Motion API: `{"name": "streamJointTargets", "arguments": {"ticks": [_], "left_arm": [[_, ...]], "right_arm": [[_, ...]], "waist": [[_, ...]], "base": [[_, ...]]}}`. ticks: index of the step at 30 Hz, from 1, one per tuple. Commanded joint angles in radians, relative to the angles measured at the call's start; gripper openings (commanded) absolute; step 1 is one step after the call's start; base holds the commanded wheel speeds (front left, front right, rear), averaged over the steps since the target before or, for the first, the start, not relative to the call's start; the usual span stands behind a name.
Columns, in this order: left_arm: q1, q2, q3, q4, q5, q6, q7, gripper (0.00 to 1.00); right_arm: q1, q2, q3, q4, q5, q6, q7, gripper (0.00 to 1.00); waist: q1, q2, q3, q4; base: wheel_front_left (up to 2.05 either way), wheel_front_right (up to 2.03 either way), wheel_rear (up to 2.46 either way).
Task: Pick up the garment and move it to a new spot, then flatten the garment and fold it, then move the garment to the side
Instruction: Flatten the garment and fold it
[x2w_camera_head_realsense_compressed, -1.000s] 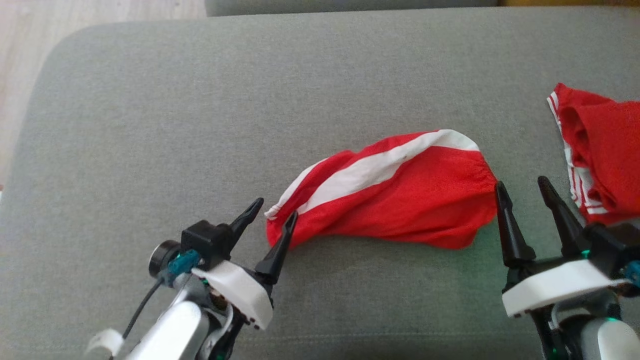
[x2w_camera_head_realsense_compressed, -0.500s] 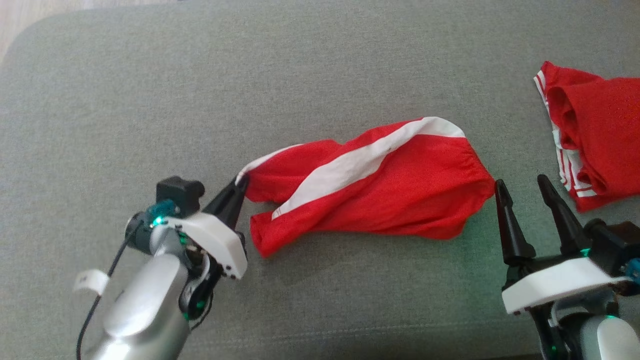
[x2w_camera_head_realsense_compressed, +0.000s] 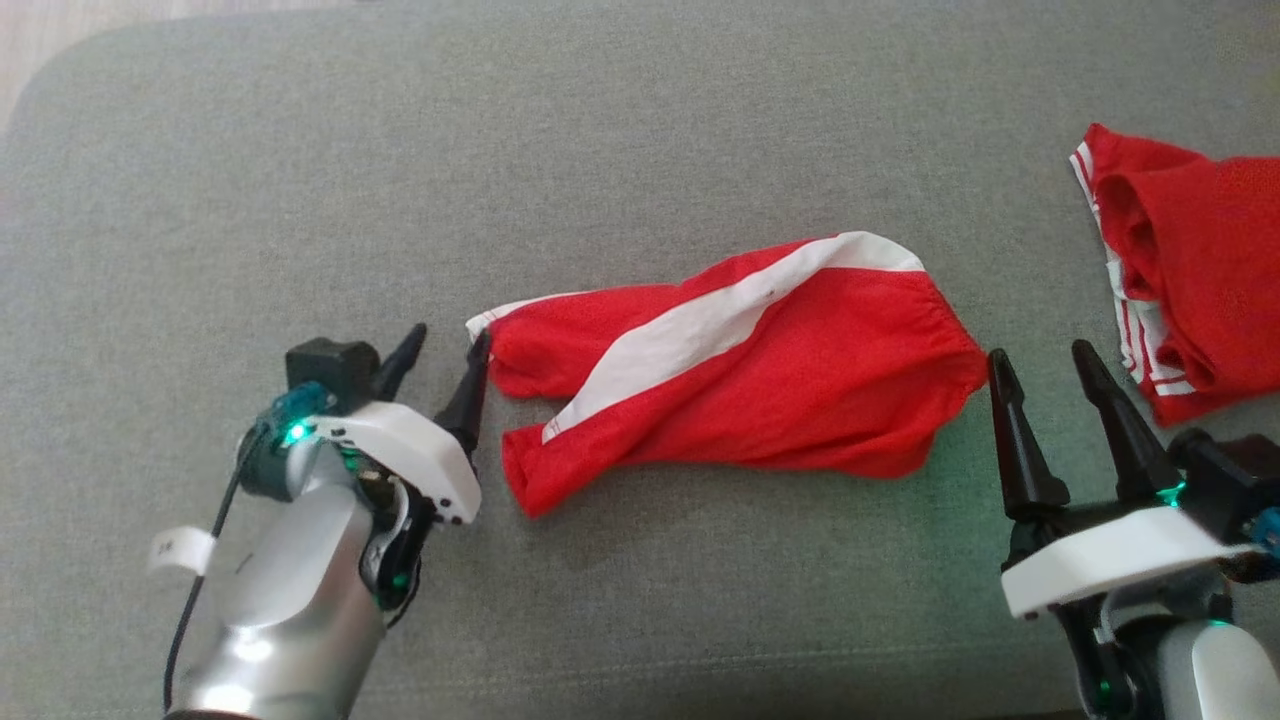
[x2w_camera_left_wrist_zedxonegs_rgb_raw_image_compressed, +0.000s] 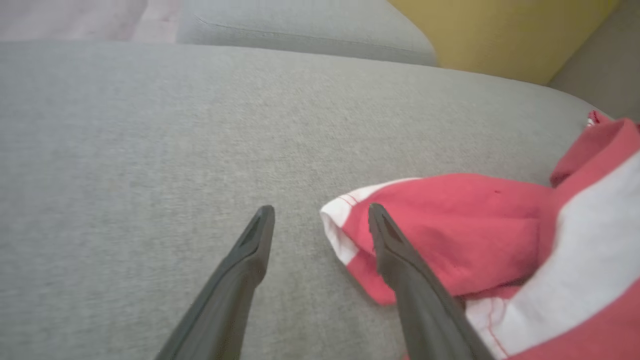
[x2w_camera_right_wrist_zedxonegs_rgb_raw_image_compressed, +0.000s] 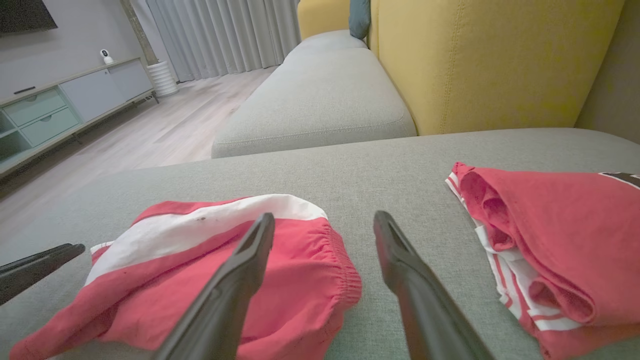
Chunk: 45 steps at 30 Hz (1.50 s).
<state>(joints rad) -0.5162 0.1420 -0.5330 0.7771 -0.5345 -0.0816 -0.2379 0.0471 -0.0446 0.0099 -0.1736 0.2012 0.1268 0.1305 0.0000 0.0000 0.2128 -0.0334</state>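
The garment (x2w_camera_head_realsense_compressed: 780, 380), red shorts with a white side stripe, lies crumpled across the middle of the grey cushion (x2w_camera_head_realsense_compressed: 600, 160). My left gripper (x2w_camera_head_realsense_compressed: 447, 337) is open at its left end. One finger rests against the white-edged leg hem (x2w_camera_left_wrist_zedxonegs_rgb_raw_image_compressed: 340, 225) and the other stands over bare cushion, seen in the left wrist view around the gripper (x2w_camera_left_wrist_zedxonegs_rgb_raw_image_compressed: 320, 210). My right gripper (x2w_camera_head_realsense_compressed: 1038, 352) is open just right of the gathered waistband, holding nothing. In the right wrist view, the right gripper (x2w_camera_right_wrist_zedxonegs_rgb_raw_image_compressed: 325, 216) straddles the waistband end of the garment (x2w_camera_right_wrist_zedxonegs_rgb_raw_image_compressed: 150, 285).
A second red garment (x2w_camera_head_realsense_compressed: 1200, 270) with white stripes lies folded at the far right, close beside my right gripper, and also appears as a red garment (x2w_camera_right_wrist_zedxonegs_rgb_raw_image_compressed: 560, 225) in the right wrist view. The yellow backrest (x2w_camera_right_wrist_zedxonegs_rgb_raw_image_compressed: 475, 60) rises behind. The cushion's rounded corner and wooden floor (x2w_camera_head_realsense_compressed: 40, 40) are at the upper left.
My left gripper shut on the leg hem, drew it out to the left, then opened and let it go. The head camera shifted. The right gripper stayed open in place.
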Motion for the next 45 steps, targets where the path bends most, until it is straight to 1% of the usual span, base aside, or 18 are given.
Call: {"name": "streamJointTargets", "arguments": {"ticks": [1, 3, 9, 14, 20, 28, 34, 38, 41, 45], "left_arm": [[-0.018, 0.024, 0.049, -0.040, 0.015, 0.021, -0.017, 1.00], [0.007, 0.037, 0.069, -0.086, 0.037, 0.049, -0.022, 1.00], [0.164, 0.077, 0.186, -0.377, 0.119, 0.136, -0.024, 1.00], [0.314, 0.100, 0.247, -0.569, 0.161, 0.180, -0.024, 1.00], [0.431, 0.111, 0.261, -0.684, 0.177, 0.207, -0.024, 1.00], [0.488, 0.119, 0.256, -0.742, 0.183, 0.233, -0.015, 1.00], [0.493, 0.126, 0.252, -0.757, 0.184, 0.238, -0.004, 1.00], [0.483, 0.133, 0.238, -0.760, 0.183, 0.225, 0.012, 1.00], [0.451, 0.136, 0.205, -0.759, 0.183, 0.192, 0.040, 1.00], [0.380, 0.123, 0.127, -0.733, 0.170, 0.111, 0.120, 1.00]], "right_arm": [[-0.032, -0.006, 0.020, -0.035, 0.002, 0.004, -0.011, 1.00], [-0.031, -0.006, 0.017, -0.039, -0.003, 0.004, -0.014, 1.00], [-0.023, -0.006, 0.010, -0.050, -0.022, 0.004, -0.011, 1.00], [-0.004, -0.006, 0.005, -0.059, -0.029, 0.004, 0.002, 1.00], [0.022, -0.006, 0.001, -0.065, -0.033, 0.004, 0.016, 1.00], [0.035, -0.006, 0.004, -0.068, -0.031, 0.004, 0.024, 1.00], [0.035, -0.006, 0.005, -0.074, -0.030, 0.004, 0.027, 1.00], [0.032, -0.006, 0.004, -0.076, -0.028, 0.004, 0.028, 1.00], [0.029, -0.006, 0.003, -0.078, -0.026, 0.004, 0.028, 1.00], [0.019, -0.006, 0.008, -0.080, -0.025, 0.004, 0.029, 1.00]], "waist": [[0.0000, 0.0000, -0.006, 0.002], [0.0000, 0.0000, -0.013, 0.007], [0.0000, 0.0000, -0.043, 0.023], [0.0000, 0.0000, -0.072, 0.037], [0.0000, 0.0000, -0.104, 0.045], [0.0000, 0.0000, -0.124, 0.047], [0.0000, 0.0000, -0.121, 0.047], [0.0000, 0.0000, -0.114, 0.048], [0.0000, 0.0000, -0.101, 0.049], [0.0000, 0.0000, -0.077, 0.046]], "base": [[0.00, 0.00, 0.00], [0.00, 0.00, 0.00], [0.00, 0.00, 0.00], [0.00, 0.00, 0.00], [0.00, 0.00, 0.00], [0.00, 0.00, 0.00], [0.00, 0.00, 0.00], [0.00, 0.00, 0.00], [0.00, 0.00, 0.00], [0.00, 0.00, 0.00]]}}
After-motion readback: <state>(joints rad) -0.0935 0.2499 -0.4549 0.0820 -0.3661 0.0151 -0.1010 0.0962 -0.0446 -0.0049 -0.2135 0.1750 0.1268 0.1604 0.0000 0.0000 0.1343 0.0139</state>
